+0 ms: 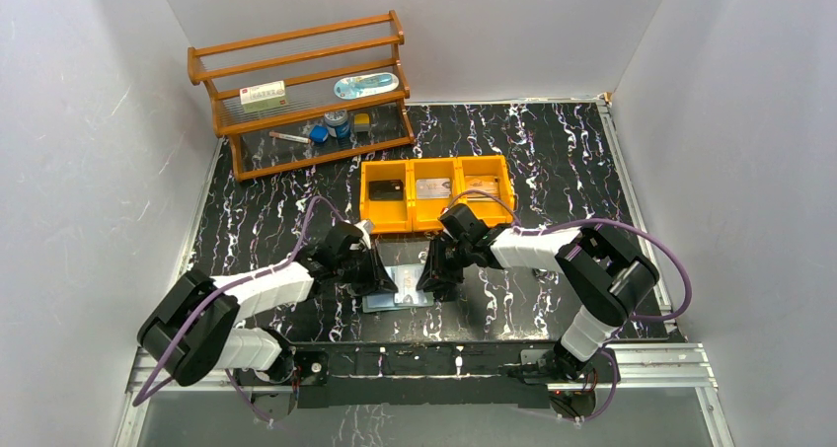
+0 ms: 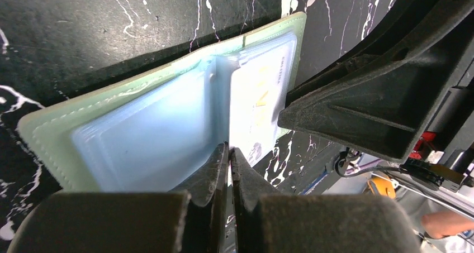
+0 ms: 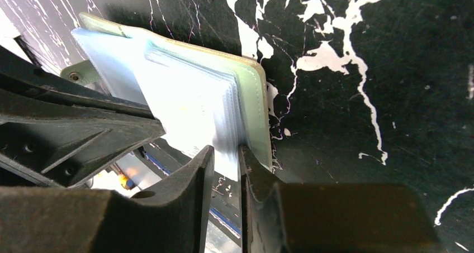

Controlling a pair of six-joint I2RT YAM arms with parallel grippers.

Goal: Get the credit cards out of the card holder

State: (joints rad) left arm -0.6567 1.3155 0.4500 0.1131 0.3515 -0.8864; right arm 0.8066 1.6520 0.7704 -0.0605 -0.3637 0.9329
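The card holder (image 1: 394, 291) lies open on the dark marbled table between both arms, its pale green cover (image 2: 50, 131) under bluish clear sleeves (image 2: 145, 135). My left gripper (image 2: 230, 149) is shut on the edge of one clear sleeve. One of the credit cards (image 2: 258, 94), whitish with yellow print, sits in the sleeve beyond it. My right gripper (image 3: 226, 152) is open, and the sleeve stack's corner (image 3: 195, 110) reaches into its gap. Its right finger touches the green cover (image 3: 254, 105). A silvery card (image 1: 432, 186) and a tan card (image 1: 481, 186) lie in the orange bin (image 1: 435, 215).
A wooden rack (image 1: 301, 92) with small items stands at the back left. The orange bin sits just behind the grippers. White walls close in left, right and back. A metal rail (image 1: 651, 363) runs along the near edge.
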